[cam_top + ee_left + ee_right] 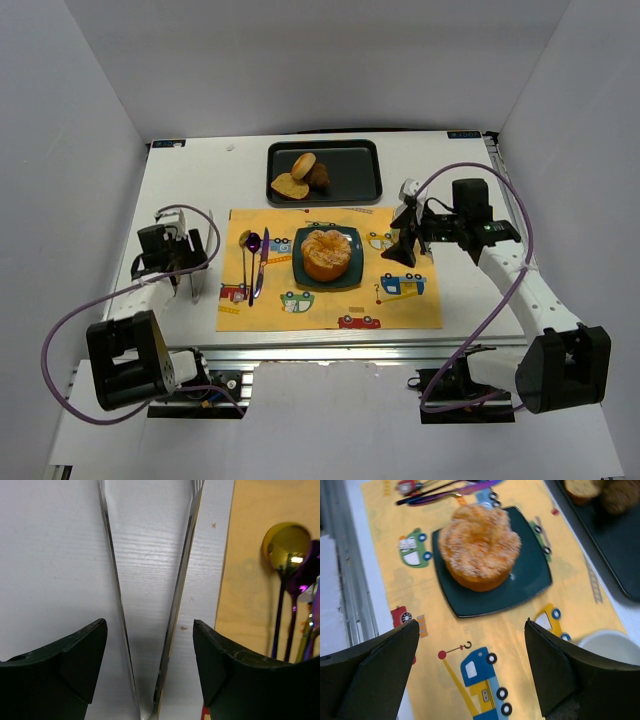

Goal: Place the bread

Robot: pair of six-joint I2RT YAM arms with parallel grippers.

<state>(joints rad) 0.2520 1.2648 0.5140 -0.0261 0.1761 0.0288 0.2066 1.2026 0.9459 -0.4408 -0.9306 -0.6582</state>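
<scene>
Ahead of the spread, empty right gripper, round orange-golden swirled bread sits on a square teal plate; seemingly placed; retreat next.

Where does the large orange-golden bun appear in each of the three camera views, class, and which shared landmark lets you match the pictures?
Top external: the bread sits at the picture's centre, on the teal plate.
Left wrist: the bread is not in view.
Right wrist: the bread is at upper centre, on the teal plate.
Shared landmark: the yellow placemat shows in all three views.
</scene>
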